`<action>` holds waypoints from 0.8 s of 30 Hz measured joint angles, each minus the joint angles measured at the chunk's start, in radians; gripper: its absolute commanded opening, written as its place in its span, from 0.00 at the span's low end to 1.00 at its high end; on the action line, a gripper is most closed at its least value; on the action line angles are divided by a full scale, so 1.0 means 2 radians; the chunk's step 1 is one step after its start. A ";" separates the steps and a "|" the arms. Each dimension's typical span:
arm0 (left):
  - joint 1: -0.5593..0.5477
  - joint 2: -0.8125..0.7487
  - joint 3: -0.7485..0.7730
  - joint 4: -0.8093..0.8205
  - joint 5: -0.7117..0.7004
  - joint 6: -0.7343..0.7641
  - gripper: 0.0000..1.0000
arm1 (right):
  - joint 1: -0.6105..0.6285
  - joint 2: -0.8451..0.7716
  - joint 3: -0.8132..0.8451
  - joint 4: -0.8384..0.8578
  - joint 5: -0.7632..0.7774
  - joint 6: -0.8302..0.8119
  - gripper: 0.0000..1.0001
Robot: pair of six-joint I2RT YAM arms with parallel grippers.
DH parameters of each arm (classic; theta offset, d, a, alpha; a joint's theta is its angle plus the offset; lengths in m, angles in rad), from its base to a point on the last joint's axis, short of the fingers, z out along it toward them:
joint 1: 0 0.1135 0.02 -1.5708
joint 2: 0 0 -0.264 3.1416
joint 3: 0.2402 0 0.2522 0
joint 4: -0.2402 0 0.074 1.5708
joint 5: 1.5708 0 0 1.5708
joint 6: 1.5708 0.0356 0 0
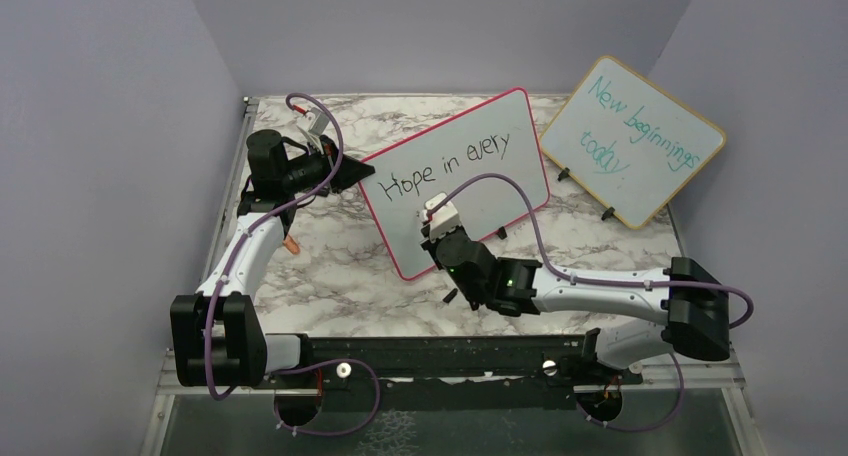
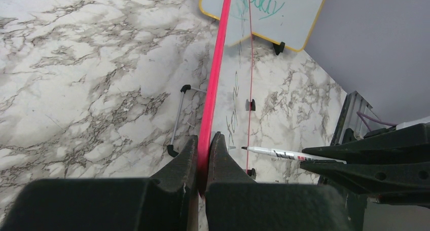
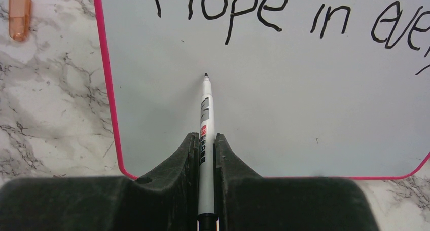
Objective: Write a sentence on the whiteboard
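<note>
The whiteboard point(image 1: 400, 221) with its thin pink-red frame stands tilted at mid-table. The sentence point(image 1: 450, 161) reads "Hope in every" in black, in one line along the top. My left gripper point(image 1: 356, 172) is shut on the board's left frame edge point(image 2: 218, 64), one finger on each side. My right gripper point(image 1: 437, 221) is shut on a white marker point(image 3: 206, 109). The marker's black tip points at the blank board surface point(image 3: 304, 104) below "Hope" point(image 3: 238, 5), at or just off it. The marker also shows in the left wrist view point(image 2: 284, 153).
A yellow-framed board point(image 1: 632, 141) with teal "New beginnings today" leans at the back right. An orange cap point(image 1: 292, 244) lies left of the whiteboard. A small black piece point(image 1: 450, 297) lies near the front edge. Walls close in on three sides.
</note>
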 measured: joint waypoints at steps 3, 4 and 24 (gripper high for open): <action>0.000 0.000 0.000 0.000 0.000 0.000 0.00 | 0.000 0.008 0.003 0.000 0.002 0.000 0.01; 0.000 0.000 0.000 0.000 0.000 0.000 0.00 | 0.000 0.010 0.005 -0.001 0.002 0.000 0.01; 0.000 0.000 0.000 -0.001 -0.002 0.000 0.00 | 0.001 0.025 0.033 -0.092 0.006 0.050 0.01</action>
